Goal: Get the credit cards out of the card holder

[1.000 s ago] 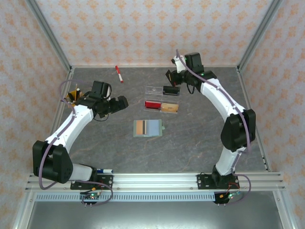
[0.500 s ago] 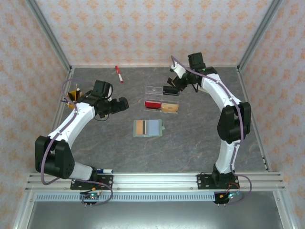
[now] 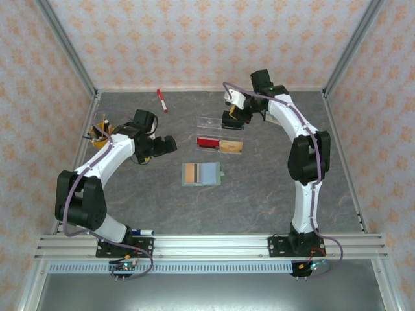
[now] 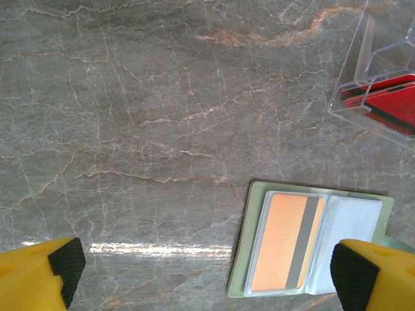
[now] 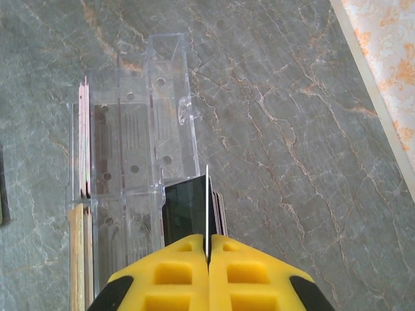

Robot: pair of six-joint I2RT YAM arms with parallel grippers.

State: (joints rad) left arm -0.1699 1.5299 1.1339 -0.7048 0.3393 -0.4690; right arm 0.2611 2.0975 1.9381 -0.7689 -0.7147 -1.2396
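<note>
1. The right gripper [image 5: 207,249] is pinched tight on a thin dark card [image 5: 187,210], held edge-up at the clear plastic compartment tray [image 5: 165,84].
2. The left gripper [image 4: 209,269] hangs wide open near the pale green-grey folding card holder [image 4: 353,230], which lies open on the grey marbled table [image 4: 130,129] with an orange card [image 4: 279,243] in its pocket.

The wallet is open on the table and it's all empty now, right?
Not quite. The wallet is open on the table, but it isn't empty: an orange card sits in one of its pockets. The left wrist view shows it.
</note>
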